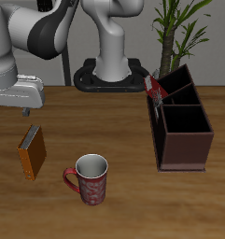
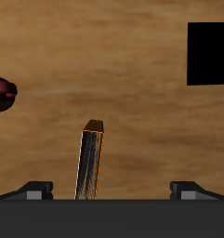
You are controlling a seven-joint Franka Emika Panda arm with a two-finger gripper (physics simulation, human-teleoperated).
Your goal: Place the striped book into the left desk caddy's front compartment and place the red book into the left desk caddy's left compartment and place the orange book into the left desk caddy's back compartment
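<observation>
End effector [image 1: 19,91] at the far edge of the exterior view, hovering above the counter [image 1: 123,205] with jaws spread wide and nothing between them; in the wrist view both fingertips [image 2: 34,190] flank a gap with the orange book visible below, well apart. Directly beneath and slightly ahead of the end effector, the orange book [image 1: 32,153], standing on edge on the wood with its page edges up, thin side toward the fingers, probably so the open jaws can close across its covers. In the wrist view the same orange book [image 2: 90,160] between the two fingertips but below them, not touched yet. Judged step: descent for the grasp; alignment looks nearly right, book a little off-centre toward one finger.

Next along, beyond the book from the end effector, a red patterned mug [image 1: 90,178] with handle toward the book; only its handle side peeking into the wrist view. Close enough to matter if the book swings on lift.

Farthest from the end effector, the left desk caddy [image 1: 182,126], dark walls upright, compartments open upward. Striped book [image 1: 157,91] leaning at the caddy's far corner, partly hidden by the wall; exact compartment not clear. Red book not identifiable with certainty. Back compartment the orange book's destination, a long carry across the counter.
</observation>
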